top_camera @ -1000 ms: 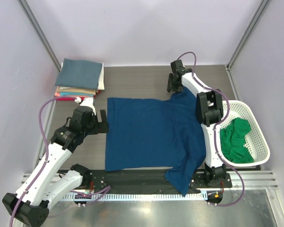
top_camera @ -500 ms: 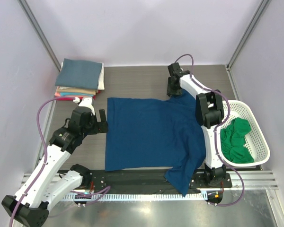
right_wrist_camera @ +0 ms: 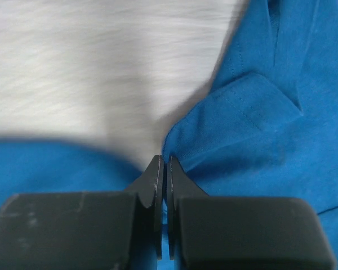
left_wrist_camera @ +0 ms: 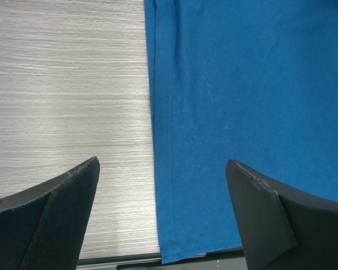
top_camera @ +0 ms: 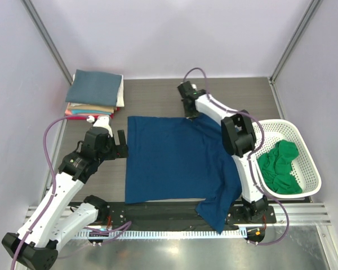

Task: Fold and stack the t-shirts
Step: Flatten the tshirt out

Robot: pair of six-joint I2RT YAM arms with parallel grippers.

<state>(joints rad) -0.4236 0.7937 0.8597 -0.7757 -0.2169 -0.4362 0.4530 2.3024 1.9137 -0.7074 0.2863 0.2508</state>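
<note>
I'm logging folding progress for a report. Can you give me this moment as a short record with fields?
Shirt in work: blue t-shirt, spread flat on the table
Right gripper: shut on the blue t-shirt's far edge
Left gripper: open, above the shirt's left edge, holding nothing
Folded stack: far-left corner, slate-blue one on top
Waiting: green t-shirt, crumpled in the white basket
</note>
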